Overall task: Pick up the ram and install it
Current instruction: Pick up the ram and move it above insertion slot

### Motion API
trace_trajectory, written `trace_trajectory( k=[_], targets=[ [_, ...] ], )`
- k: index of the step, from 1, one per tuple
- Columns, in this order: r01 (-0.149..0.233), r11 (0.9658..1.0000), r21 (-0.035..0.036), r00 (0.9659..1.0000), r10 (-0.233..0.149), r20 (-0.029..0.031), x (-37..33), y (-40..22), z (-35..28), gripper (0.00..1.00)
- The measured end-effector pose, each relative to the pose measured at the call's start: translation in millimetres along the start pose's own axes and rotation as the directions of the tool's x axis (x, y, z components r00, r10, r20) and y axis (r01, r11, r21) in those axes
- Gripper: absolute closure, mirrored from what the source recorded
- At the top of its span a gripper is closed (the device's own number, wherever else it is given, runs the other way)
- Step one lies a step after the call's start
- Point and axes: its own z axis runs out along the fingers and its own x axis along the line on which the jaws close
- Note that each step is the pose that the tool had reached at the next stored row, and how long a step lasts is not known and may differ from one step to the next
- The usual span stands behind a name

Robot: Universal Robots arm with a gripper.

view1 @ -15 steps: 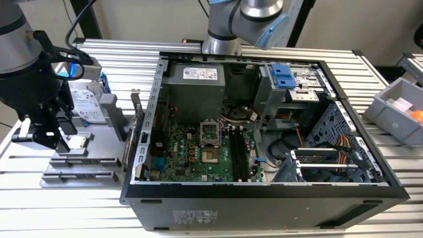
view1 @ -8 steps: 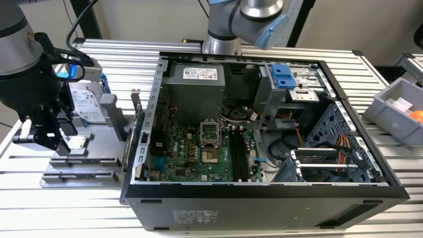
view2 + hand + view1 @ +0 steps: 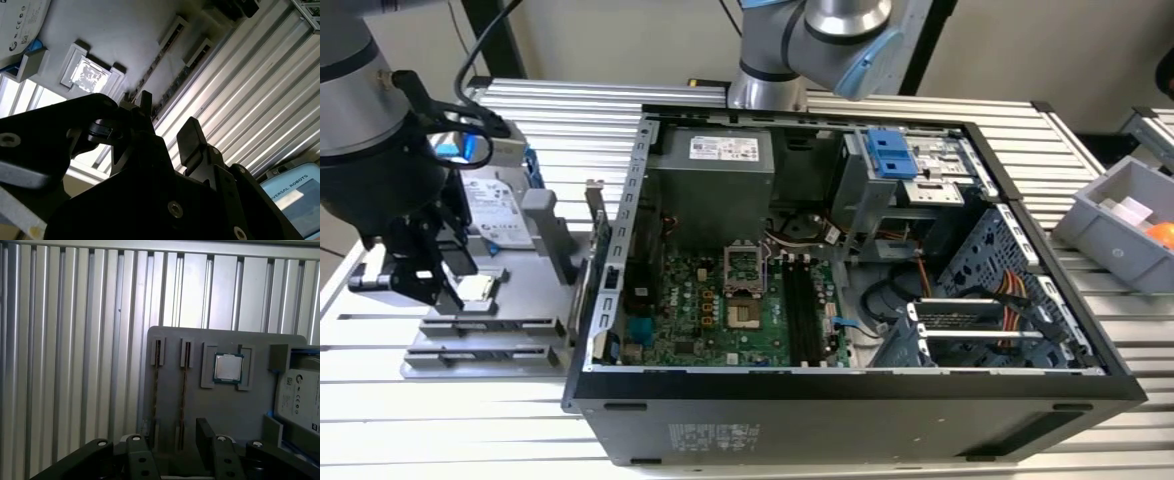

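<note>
Well, the arm's black pincer (image 3: 451, 292) is hanging over the grey tray (image 3: 527, 300), which is lying on the ribbed metal counter (image 3: 454, 430) at the exterior view's left of the open computer case (image 3: 854, 405). Its fingers (image 3: 205, 432) are standing spread apart, released, with nothing caught between them. In the second wrist view the gap between them is showing only tray and counter beyond.

The ram (image 3: 155, 385) is sitting on its edge in a narrow slot of the tray, showing as a thin dark strip. A second stick (image 3: 183, 385) is standing in the slot just beside it, and the two are running parallel. In the first wrist view both strips are lying between the lines of the two fingers. Whether the fingertips are touching the tray I cannot tell.

On the same tray a small square silver chip (image 3: 228, 367) is resting in its own recess next to the slots, and a hard drive (image 3: 300, 400) with a white label is lying past the chip. Inside the case the green motherboard (image 3: 720, 310) is lying exposed. A grey bin (image 3: 1121, 225) is sitting at the exterior view's far right, well apart from the pincer.
</note>
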Motion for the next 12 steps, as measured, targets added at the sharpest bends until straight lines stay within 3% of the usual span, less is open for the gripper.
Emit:
trace_trajectory(
  k=[12],
  targets=[
    [0.000, 1.0000, -0.0003, 1.0000, 0.000, -0.0034, -0.1, 0.0, 4.1, 0.00]
  ],
)
